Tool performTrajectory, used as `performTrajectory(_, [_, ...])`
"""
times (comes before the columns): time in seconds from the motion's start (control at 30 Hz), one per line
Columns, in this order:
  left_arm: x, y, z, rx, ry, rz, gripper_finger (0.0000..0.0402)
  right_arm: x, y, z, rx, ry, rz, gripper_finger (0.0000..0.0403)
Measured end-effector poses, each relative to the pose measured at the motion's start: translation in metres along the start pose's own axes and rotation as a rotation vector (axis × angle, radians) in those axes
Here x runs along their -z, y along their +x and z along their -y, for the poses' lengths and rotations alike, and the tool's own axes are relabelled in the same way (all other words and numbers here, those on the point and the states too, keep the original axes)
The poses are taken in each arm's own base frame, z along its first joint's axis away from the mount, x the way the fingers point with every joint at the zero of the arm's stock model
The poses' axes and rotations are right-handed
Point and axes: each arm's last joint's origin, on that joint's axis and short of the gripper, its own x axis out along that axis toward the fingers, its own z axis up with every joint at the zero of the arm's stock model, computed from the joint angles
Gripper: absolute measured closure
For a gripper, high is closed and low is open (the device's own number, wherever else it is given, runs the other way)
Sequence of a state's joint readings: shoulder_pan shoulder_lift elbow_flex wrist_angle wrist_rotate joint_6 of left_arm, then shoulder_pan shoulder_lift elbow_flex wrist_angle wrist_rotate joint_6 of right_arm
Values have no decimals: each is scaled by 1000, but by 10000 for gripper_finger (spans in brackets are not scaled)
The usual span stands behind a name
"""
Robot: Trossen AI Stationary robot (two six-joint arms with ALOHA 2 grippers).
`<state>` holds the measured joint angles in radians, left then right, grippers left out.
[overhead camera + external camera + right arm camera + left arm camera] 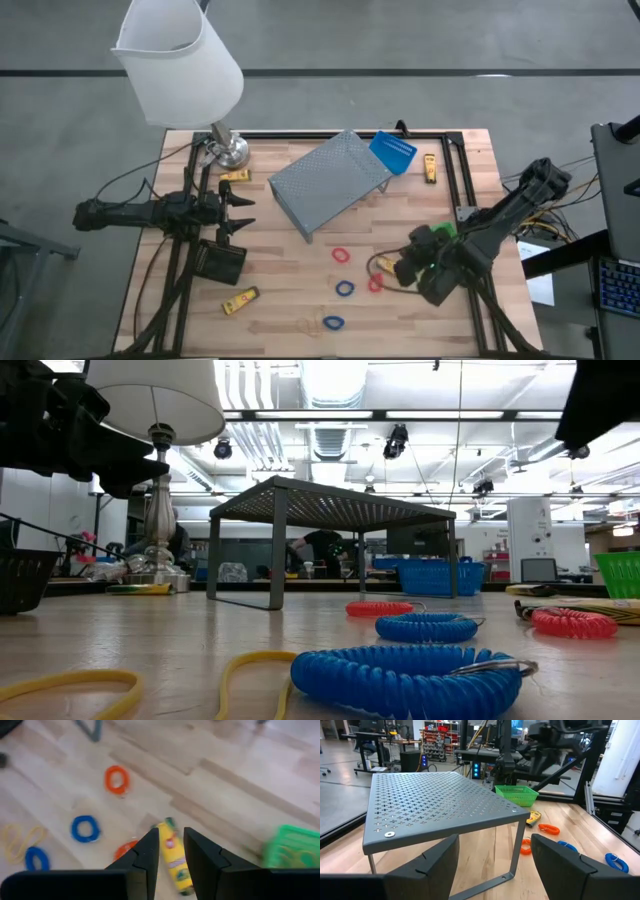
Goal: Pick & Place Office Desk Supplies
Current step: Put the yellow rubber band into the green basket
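My right gripper (398, 268) (170, 834) hovers right of the table's middle, part open above a yellow oblong piece (173, 854). Around it lie two red loops (342, 255) (375, 285) and two blue loops (345, 289) (333, 323). The green bin (446, 231) sits half under the right arm. My left gripper (240, 212) (495, 851) waits open at the left, beside the black bin (220, 262). The blue bin (392, 152) stands at the far edge. More yellow pieces lie flat at the lamp base (235, 175), the near left (240, 300) and the far right (430, 168). My right gripper has the yellow piece below its two fingers, which come slanting down from the table's right side. The piece lies on the table, well below the fingertips.
A grey perforated metal riser (330, 182) stands on its legs at the table's middle, toward the far edge. The white-shaded lamp (180, 60) overhangs the far left corner. A thin yellow band (60, 685) lies near the front edge. Bare wood shows at the near right.
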<state>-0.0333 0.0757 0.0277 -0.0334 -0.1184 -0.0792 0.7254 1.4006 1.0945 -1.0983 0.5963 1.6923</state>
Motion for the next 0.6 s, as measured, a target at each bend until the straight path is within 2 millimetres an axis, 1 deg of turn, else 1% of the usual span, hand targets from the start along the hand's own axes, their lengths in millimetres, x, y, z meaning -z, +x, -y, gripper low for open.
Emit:
performTrajectory(0.23, [0, 0, 0, 0, 0, 0, 149, 17, 15, -54, -14, -65, 0, 316])
performTrajectory(0.37, [0, 0, 0, -1, 0, 0, 149, 28, 25, -87, -9, -118, 1, 320])
performTrajectory(0.53, [0, 0, 0, -1, 0, 0, 149, 40, 36, -131, -30, -119, 5, 321])
performTrajectory(0.6, [0, 0, 0, -1, 0, 0, 149, 46, 41, -147, -38, -149, 6, 321])
